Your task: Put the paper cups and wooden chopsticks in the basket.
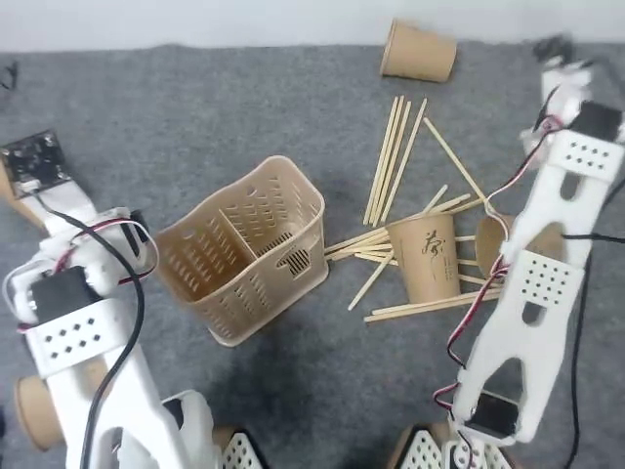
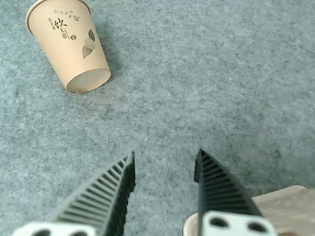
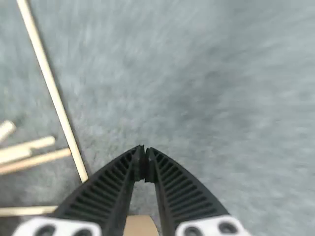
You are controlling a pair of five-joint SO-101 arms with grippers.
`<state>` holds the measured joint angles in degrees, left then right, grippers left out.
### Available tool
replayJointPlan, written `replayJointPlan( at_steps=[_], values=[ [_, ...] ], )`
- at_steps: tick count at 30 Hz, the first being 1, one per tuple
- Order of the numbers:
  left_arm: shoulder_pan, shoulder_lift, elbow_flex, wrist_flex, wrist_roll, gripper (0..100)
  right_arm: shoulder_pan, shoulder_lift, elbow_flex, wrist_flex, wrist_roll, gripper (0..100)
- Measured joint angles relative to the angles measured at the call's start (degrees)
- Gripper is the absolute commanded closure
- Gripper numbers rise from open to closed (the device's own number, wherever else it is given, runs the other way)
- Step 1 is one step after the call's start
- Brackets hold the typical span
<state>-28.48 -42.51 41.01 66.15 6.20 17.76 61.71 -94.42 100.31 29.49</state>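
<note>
- The basket [image 1: 259, 313] stands mid-table with nothing in it, so I judge the task barely begun. The wooden chopsticks [image 1: 391, 161] lie scattered to its right, with a printed cup [image 1: 425, 256] resting across them and a far cup [image 1: 418, 51] on its side near the far edge.
- The left gripper [image 2: 166, 155] hangs over bare carpet with its jaws apart and nothing between them.
- The right gripper [image 3: 143, 150] has its jaws pressed together on nothing, just beside a single chopstick [image 3: 49, 83].
- Risk: the sticks lie flat on soft carpet, so the jaws could slide off one or scoop up several at once.
- Risk: pulling sticks from under the printed cup could set it rolling.
- Risk: the basket looks light, and the left arm beside it could shove or tip it.
- Only the high view shows a near-left cup [image 1: 34, 410] tucked under the left arm, and a half-hidden cup [image 1: 488, 242] behind the right arm.
- The left wrist view shows a toppled cup [image 2: 69, 44]. It matches the cup at the far left edge seen from above, mostly hidden behind the left arm.
</note>
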Motion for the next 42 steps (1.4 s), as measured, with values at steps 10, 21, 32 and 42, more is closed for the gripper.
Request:
replayJointPlan(
  at_steps=[10, 21, 32, 42],
  values=[
    [-0.3, 0.1, -8.3, 1.8, -1.6, 80, 1.0, -17.4, 0.0, 0.4, -6.7, 99.1],
    [-6.9, 0.0, -36.7, 13.2, -3.1, 80, -3.8, -46.2, 31.3, 0.4, -6.9, 99.1],
    [-8.0, 14.9, -65.5, 29.6, -3.1, 80, -20.2, -82.2, 79.1, 0.4, -5.7, 99.1],
    [-15.0, 41.2, -88.7, 30.8, -3.1, 80, -20.9, -103.7, 110.6, -11.7, -4.5, 99.1]
  ],
)
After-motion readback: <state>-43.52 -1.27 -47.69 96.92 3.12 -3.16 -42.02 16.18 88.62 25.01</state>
